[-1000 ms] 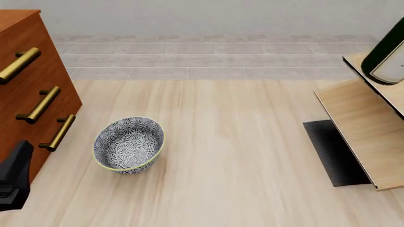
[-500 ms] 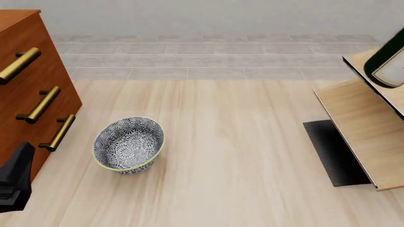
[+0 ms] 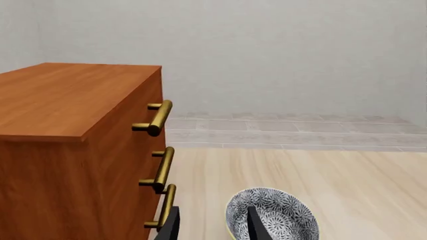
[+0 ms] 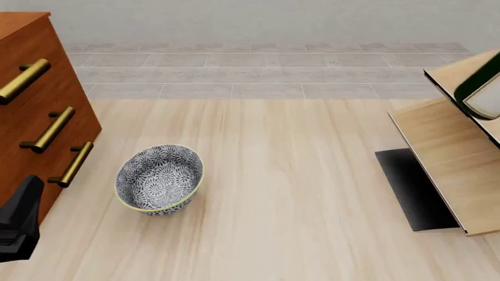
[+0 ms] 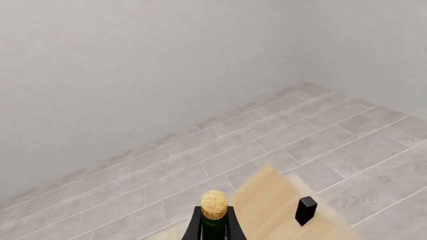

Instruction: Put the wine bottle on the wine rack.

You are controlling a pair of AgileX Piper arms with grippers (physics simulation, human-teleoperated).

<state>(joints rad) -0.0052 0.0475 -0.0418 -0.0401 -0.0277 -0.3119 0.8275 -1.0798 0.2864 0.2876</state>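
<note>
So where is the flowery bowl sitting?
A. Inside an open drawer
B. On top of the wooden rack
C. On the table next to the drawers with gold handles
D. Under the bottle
C: the patterned bowl sits on the table just beside the reddish-brown cabinet with brass handles, far from the wine rack on the other side.

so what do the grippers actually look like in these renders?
Both are plain matte black with no markings or cables in view. The left gripper shows two thin flat fingers; from the front its body is a dark angular block. The right gripper shows slim black fingers.
</note>
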